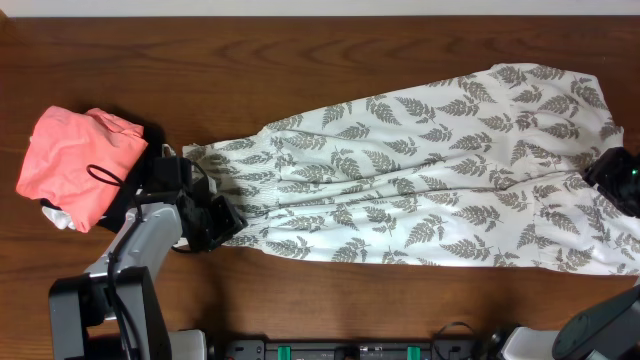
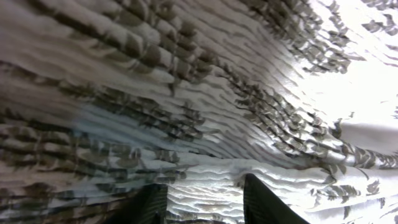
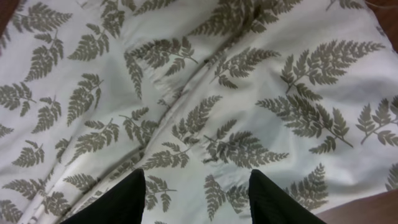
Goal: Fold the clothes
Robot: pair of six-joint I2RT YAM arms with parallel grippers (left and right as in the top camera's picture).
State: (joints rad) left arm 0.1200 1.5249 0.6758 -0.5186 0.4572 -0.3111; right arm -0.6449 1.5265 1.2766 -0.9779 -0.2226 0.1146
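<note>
fern-print dress point(image 1: 420, 180) laid out, pink garment point(image 1: 75, 160) (left)

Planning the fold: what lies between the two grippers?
Only the fern-print dress, spread out from left gripper to right gripper, as the overhead view shows.

— How many garments lie on the bench point(image 1: 320, 60)?
— More than two: one fern-print dress point(image 1: 420, 180) and a pile with one salmon-pink folded garment point(image 1: 75, 160) on top.
— And benches?
— One.
— Arms?
— Two, the left arm point(image 1: 140, 245) and the right arm point(image 1: 600, 335).
— Tools?
— Two as well: the left tool point(image 1: 222, 222) and the right tool point(image 1: 612, 178), with two black fingers each.
</note>
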